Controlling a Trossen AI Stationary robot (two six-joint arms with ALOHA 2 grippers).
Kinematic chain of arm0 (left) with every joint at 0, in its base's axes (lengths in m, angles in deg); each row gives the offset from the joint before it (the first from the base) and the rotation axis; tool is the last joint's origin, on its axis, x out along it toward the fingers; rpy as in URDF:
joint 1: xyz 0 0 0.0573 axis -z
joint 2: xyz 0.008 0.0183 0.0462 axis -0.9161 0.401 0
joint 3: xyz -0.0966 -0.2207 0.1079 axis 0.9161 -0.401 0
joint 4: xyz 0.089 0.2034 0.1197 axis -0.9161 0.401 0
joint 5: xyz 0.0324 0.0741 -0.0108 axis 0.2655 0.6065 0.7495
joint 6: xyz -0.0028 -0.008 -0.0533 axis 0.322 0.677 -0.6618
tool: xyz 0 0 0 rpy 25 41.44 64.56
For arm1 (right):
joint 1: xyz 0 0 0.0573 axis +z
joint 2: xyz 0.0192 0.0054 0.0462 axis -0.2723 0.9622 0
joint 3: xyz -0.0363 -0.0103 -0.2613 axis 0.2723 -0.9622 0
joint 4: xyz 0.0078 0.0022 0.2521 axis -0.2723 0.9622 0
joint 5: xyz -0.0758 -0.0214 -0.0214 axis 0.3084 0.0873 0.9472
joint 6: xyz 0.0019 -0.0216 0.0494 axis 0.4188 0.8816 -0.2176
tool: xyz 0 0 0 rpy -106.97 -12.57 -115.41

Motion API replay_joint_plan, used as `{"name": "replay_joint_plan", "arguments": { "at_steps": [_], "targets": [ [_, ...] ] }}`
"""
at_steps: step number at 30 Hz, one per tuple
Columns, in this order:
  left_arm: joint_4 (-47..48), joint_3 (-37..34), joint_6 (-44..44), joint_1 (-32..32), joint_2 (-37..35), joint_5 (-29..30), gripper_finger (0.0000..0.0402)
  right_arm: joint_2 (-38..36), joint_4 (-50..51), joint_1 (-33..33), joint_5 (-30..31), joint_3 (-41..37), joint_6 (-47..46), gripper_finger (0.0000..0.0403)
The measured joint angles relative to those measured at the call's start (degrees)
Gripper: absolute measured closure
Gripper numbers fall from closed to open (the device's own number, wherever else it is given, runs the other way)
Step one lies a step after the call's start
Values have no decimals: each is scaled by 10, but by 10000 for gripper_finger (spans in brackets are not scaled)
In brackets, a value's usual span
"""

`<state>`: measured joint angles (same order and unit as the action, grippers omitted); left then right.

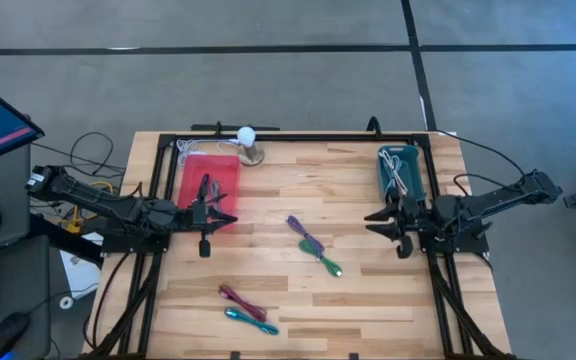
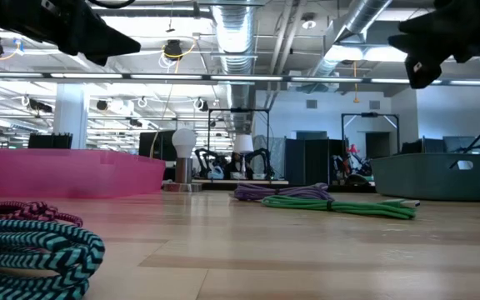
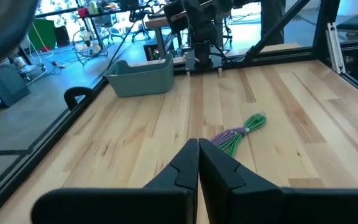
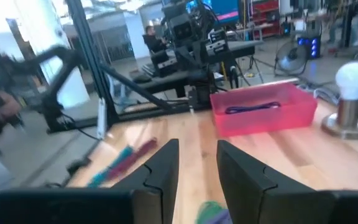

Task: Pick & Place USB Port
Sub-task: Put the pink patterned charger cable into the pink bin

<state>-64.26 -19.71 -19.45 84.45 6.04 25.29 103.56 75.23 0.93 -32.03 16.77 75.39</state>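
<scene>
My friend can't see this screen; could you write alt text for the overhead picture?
Two dark robot arms flank a wooden table, the left claw shut, the right claw open. Between them lie two cable bundles, with a pink bin and teal bin behind.

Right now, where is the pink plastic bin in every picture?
High view: pink plastic bin, left of centre, beside the left gripper.
Low view: bin at left, far across the table.
Left wrist view: not in it.
Right wrist view: bin right of centre.
Shared landmark: white bulb lamp beside the bin.
</scene>
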Motion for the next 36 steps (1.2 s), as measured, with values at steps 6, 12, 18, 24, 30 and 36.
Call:
{"name": "replay_joint_plan", "arguments": {
  "at_steps": [6,12,18,24,30,36],
  "targets": [
    [-3,0,-1,0,0,0,390,7,3,0,29,0,-3,301],
    [-9,0,-1,0,0,0,390,12,5,5,29,0,0,301],
    [-20,0,-2,0,0,0,390,12,5,5,29,0,0,301],
    [-27,0,1,-8,3,0,390,12,5,4,29,0,0,301],
    [-104,0,-32,-14,12,-15,390,12,5,4,29,0,0,301],
    [-123,21,-11,-14,64,-97,396,12,4,4,29,0,0,301]
  ]
}}
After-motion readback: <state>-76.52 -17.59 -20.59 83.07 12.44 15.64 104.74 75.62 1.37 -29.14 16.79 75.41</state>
